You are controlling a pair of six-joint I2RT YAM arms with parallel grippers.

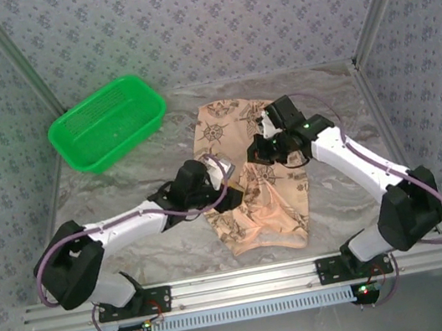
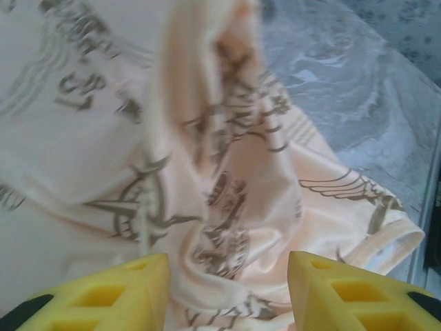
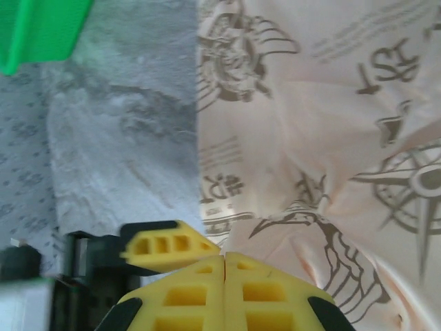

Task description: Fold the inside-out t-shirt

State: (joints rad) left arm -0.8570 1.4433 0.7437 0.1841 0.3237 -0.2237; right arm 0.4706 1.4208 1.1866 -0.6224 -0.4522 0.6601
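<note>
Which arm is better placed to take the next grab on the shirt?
Left. The left gripper hangs open just above the rumpled t-shirt, ready to close; the right gripper is shut, apparently pinching a raised fold.

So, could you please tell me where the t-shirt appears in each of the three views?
Top external: the t-shirt lies spread at the middle of the table.
Left wrist: it takes the left and centre, with a raised fold at top centre.
Right wrist: it takes the right half of the picture.
Shared landmark: the grey marbled table surface beside the cloth, at upper right in the left wrist view and at left in the right wrist view.
</note>
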